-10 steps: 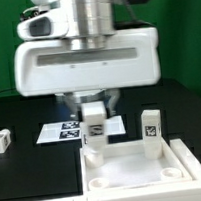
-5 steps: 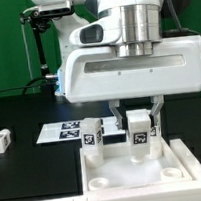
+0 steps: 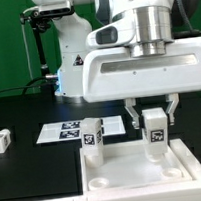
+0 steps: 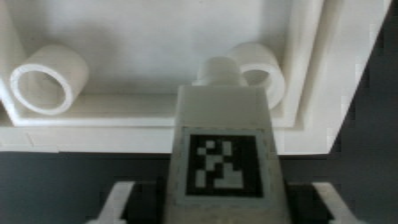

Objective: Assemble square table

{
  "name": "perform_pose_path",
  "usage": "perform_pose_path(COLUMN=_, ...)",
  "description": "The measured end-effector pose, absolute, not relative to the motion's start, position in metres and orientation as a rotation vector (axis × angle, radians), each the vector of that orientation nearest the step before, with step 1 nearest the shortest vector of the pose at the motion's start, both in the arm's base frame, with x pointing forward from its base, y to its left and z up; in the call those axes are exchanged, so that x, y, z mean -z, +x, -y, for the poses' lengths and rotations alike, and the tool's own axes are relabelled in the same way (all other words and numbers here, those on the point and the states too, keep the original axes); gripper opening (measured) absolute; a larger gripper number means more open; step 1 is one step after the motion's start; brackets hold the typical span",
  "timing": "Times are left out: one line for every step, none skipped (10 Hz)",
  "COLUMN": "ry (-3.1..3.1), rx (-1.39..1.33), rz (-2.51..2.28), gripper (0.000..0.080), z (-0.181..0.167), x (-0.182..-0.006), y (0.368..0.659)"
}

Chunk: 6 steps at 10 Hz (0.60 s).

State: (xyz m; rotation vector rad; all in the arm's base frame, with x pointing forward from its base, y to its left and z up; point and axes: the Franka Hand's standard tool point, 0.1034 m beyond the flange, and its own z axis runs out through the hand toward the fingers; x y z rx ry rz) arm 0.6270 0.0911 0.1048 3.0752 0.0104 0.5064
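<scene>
The table top (image 3: pixel 126 170) lies nearest; above its near corner on the exterior view's right the claw (image 3: pixel 152 121), half closed, grips a leg (image 3: pixel 154 139) upright; a second leg (image 3: pixel 92 138) stands at the far left corner; leg-fitting is in hand, I judge; next, lower it squarely into the hole (image 4: pixel 269 84).

One tray-like tabletop (image 3: pixel 126 174), three tagged white legs (image 3: pixel 92 138), one marker board (image 3: pixel 57 131), one gripper (image 3: pixel 152 123).

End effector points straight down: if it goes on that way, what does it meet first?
The leg clamped in the end effector would land first, probably at the corner socket of the table top, where its tip points. The gap left is hard to judge.
</scene>
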Motion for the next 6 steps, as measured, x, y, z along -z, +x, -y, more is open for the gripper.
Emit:
perform_pose_path(ry=3.076, rx=-0.5, rz=-0.024, gripper=0.0288, z=-0.0985, x=-0.1019, y=0.6315)
perform_pose_path(ry=3.076, rx=-0.506, rz=-0.028, gripper=0.0288, z=-0.1051, x=-0.0999, y=0.6362)
perform_pose_path(ry=3.075, rx=-0.506, rz=-0.032, gripper=0.0288, z=-0.106, x=-0.0985, y=0.6374)
perform_pose_path(ry=3.074, rx=-0.502, rz=-0.032, gripper=0.0288, z=-0.1057, x=-0.0964, y=0.6368)
perform_pose_path(ry=3.073, rx=-0.499, rz=-0.033, gripper=0.0288, z=-0.1056, x=-0.0949, y=0.6364)
perform_pose_path(ry=3.073, rx=-0.497, rz=-0.033, gripper=0.0288, z=-0.1053, x=-0.0938, y=0.636)
